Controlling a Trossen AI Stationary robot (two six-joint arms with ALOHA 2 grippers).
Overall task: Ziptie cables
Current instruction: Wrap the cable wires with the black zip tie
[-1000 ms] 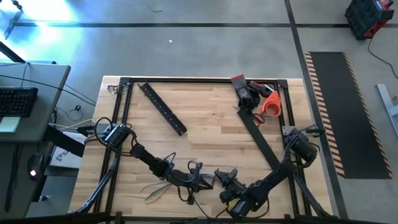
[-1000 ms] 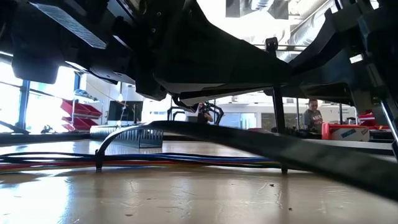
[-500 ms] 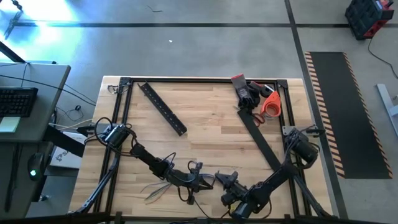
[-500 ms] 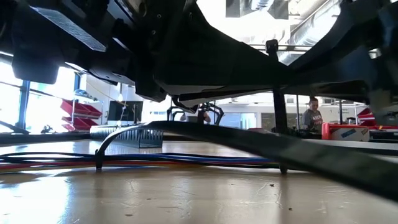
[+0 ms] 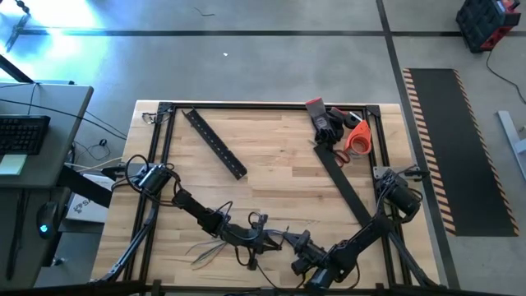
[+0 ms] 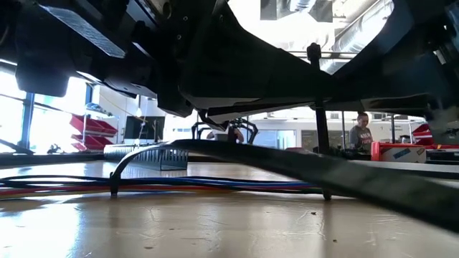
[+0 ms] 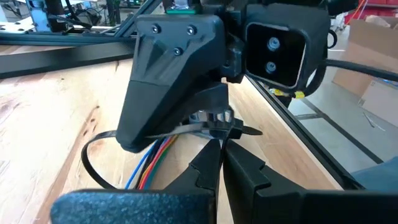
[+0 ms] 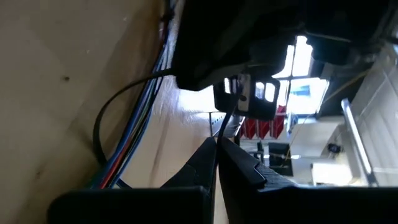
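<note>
Two grippers of mine meet nose to nose at the near edge of the wooden table (image 5: 271, 164), low over the boards. My left gripper (image 5: 278, 239) reaches in from the left side, my right gripper (image 5: 297, 242) from the right, and their tips are almost touching.

Both jaws are pressed fully together. In the left wrist view my left fingers (image 7: 214, 163) pinch a thin black zip tie (image 7: 99, 140), whose strap runs from the pinch out into a loop curving down to the table. In the right wrist view my right fingers (image 8: 211, 163) close on a thin black strand of the same tie, and the loop shows there as well (image 8: 99, 124).

The cables (image 7: 149, 167) pass through that loop: a small bundle of thin blue, red and green wires lying on the wood under my left gripper's body. In the low view they stretch as a flat band along the table (image 6: 72, 185), and from above their loose ends fan out on the boards (image 5: 207, 249) beside my left arm.

Farther back lie a flat black perforated bar (image 5: 215, 144), a longer black strip (image 5: 345, 191), an orange tape roll (image 5: 359, 138) and a pair of dark gloves (image 5: 326, 123). A person (image 6: 359, 133) stands far off in the room.
</note>
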